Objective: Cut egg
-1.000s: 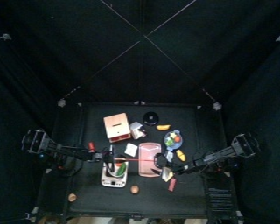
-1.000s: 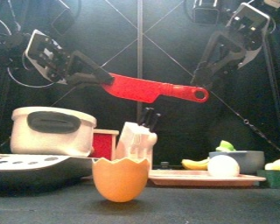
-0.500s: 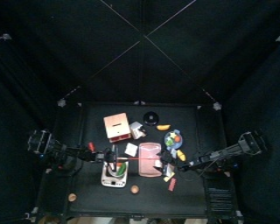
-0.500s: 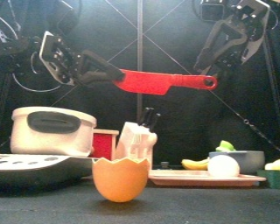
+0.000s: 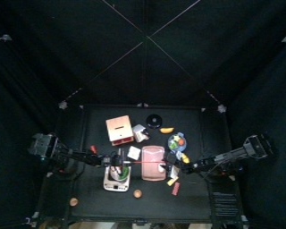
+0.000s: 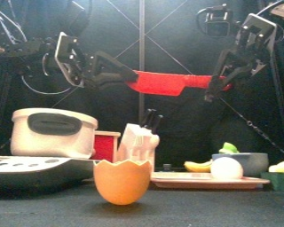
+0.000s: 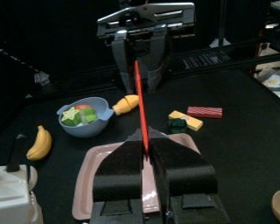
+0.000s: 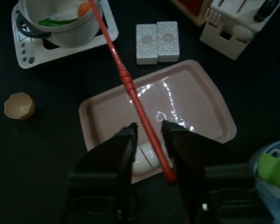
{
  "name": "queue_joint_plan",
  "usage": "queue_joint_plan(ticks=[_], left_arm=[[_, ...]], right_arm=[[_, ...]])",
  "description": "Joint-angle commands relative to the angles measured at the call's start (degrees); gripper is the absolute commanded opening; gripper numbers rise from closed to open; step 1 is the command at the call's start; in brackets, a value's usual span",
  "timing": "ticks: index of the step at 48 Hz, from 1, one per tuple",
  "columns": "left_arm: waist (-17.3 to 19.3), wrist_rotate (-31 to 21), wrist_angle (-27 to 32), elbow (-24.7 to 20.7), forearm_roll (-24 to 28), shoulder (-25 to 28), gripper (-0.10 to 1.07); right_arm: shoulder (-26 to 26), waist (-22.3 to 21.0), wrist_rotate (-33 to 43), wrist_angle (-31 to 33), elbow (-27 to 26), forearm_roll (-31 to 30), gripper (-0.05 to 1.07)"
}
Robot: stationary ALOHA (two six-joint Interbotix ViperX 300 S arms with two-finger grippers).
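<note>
Egg [image 6: 229, 168], white and whole, lies on the pink tray [image 6: 186, 182] at the table's right side, uncut, while the red knife [image 6: 166, 82] is held level in the air between both arms, well above it. The step in hand looks like a handover of the knife: the left gripper [image 7: 149, 171] is clamped on the blade end, its jaws pressed to the flat of the blade, and the right gripper [image 8: 150, 140] has its jaws either side of the handle [image 6: 201, 82], partly closed; whether they already pinch it cannot be told from the right wrist view. The next move, by this reading, calls for the right jaws to close firmly on the handle, the left jaws to let go, and the knife then to be brought down edge-first over the egg on the tray.
</note>
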Motion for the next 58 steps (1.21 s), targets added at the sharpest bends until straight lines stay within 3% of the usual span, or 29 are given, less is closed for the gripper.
queue_joint_plan(ticks=[1,8,16,22,30,43,58], left_arm=[[0.18,-0.26,-0.70,-1.49,-0.09,-0.26,0.38],[0.18,-1.05,-0.70,-1.49,-0.09,-0.18,0.38],[0.44,-4.13,-0.70,-2.20,-0.18,1.32,0.38],[0.62,-8.26,-0.70,-3.43,0.62,3.16,0.38],[1.67,-13.54,-0.70,-5.27,5.89,5.71,0.38],[2.99,-18.72,-0.53,-8.26,12.39,9.05,0.38],[3.08,-18.90,0.79,-9.76,12.39,10.90,0.38]], right_arm=[[-1.49,-0.26,-0.09,0.09,-0.79,-0.26,0.57],[-3.25,-0.35,-0.09,0.09,-0.70,-0.26,0.42],[-5.19,-1.32,-0.09,0.18,-0.62,0.97,0.34],[-6.50,-2.90,-0.18,-0.09,-0.70,4.75,0.33],[-7.12,-2.81,-1.14,-0.18,0.35,11.07,0.33],[-7.12,-2.20,-14.94,1.76,2.55,24.08,0.33],[-6.68,-4.39,-21.36,3.16,4.92,25.66,0.33]])
